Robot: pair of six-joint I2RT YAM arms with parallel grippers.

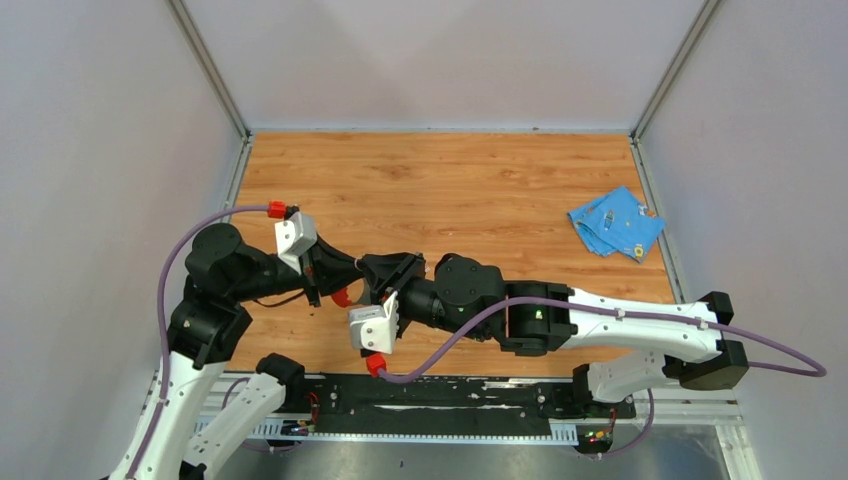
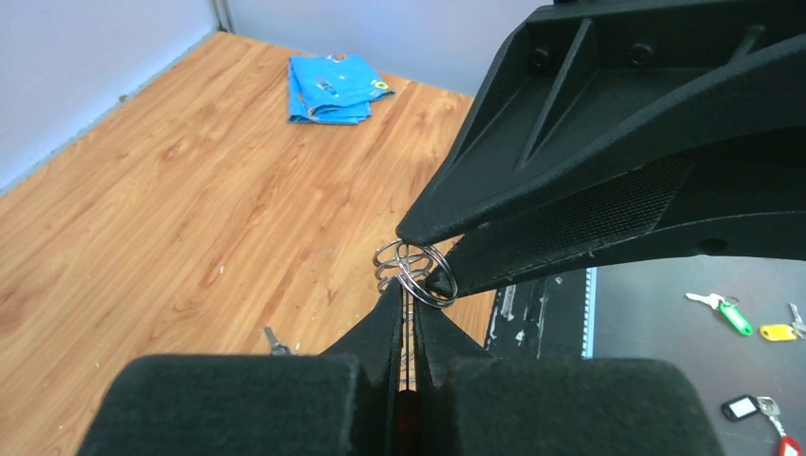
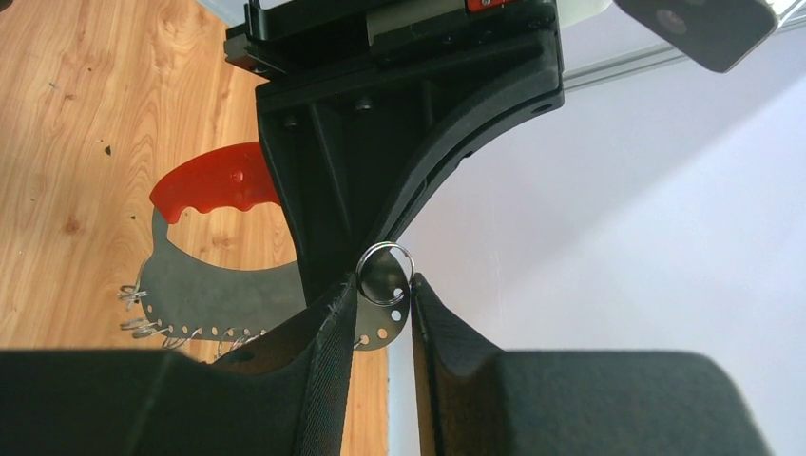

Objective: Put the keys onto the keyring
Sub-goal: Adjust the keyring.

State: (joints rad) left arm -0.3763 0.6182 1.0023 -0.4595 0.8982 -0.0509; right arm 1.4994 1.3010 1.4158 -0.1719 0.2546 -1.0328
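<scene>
The keyring is a curved fob with a red end [image 3: 214, 180] and a silvery plate with holes [image 3: 219, 285]. It is held in the air between both grippers, and its red end shows in the top view [image 1: 343, 297]. My left gripper [image 2: 411, 294] is shut on the plate's edge. My right gripper [image 3: 385, 285] is part open at the small metal ring [image 3: 385, 273] at the plate's tip, and its fingers [image 2: 589, 142] meet that ring [image 2: 428, 275]. One small key [image 2: 276, 340] lies on the table below, its head hidden behind my left finger. The other key is not seen.
A crumpled blue cloth [image 1: 615, 222] lies at the table's far right; it also shows in the left wrist view [image 2: 333, 87]. Several tagged keys [image 2: 727, 313] lie on a dark surface beyond the table's near edge. Grey walls enclose the table.
</scene>
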